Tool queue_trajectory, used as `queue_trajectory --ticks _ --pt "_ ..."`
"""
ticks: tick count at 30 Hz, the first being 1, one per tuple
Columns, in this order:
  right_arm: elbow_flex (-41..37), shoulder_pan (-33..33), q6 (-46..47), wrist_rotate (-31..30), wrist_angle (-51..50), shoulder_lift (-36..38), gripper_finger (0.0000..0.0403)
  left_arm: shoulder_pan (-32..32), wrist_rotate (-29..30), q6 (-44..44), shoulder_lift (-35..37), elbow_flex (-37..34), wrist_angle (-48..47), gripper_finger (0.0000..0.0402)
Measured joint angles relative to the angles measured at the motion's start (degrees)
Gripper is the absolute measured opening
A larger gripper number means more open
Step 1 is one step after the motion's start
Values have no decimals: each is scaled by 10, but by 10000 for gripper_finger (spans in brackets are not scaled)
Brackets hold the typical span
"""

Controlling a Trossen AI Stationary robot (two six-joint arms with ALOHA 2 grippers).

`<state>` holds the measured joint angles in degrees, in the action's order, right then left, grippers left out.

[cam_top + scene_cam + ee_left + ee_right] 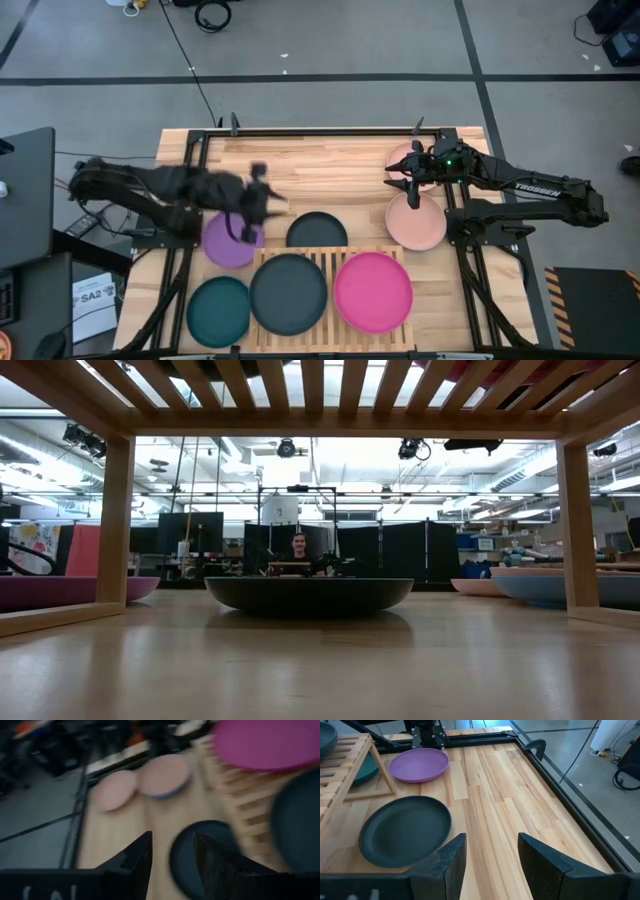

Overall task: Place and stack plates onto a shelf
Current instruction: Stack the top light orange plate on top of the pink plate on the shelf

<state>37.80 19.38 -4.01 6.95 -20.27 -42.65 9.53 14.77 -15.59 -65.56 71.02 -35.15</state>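
Hovering over the surface (330, 165) with its fingers parted and nothing between them, the left gripper (258, 208) sits just beside the purple plate (232, 240), above that plate's upper right edge in the high view; its wrist view is smeared by motion, yet the gap between the two dark fingers (139, 860) shows plainly. Just right of it, a dark grey plate (316, 231) lies flat on the planks, touching the far edge of the shelf (330, 262). On the wooden slats of the shelf rest two plates side by side: a second dark grey plate (288, 293) on the left half and the magenta plate (373, 291) on the right half. A teal plate (218, 311) lies on the surface just left of the shelf, below the purple one. Across the surface, the right gripper (408, 180) hangs with its fingers likewise spread and empty, over the far right corner, above a pale pink plate (404, 157) and close to another pink plate (416, 222) that seems to sit on a blue one. From table height, the dark grey plate (308, 594) appears beneath the shelf's slats, with a person visible far behind it.
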Motion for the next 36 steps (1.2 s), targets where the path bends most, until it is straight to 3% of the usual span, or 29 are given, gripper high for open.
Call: queue_trajectory --ticks 8,14,18,25,36 --pt "0 0 0 0 0 0 183 -163 -118 13 141 -99 14 148" --pt "0 0 9 1 1 0 183 -233 -121 15 232 -215 89 148" --pt "0 0 63 -42 1 0 183 -260 -122 29 275 -292 140 148" --pt "0 10 191 -177 1 -17 183 -289 -122 34 302 -384 191 148" --pt "0 118 210 -183 -1 -141 183 -297 -122 59 299 -416 216 148"
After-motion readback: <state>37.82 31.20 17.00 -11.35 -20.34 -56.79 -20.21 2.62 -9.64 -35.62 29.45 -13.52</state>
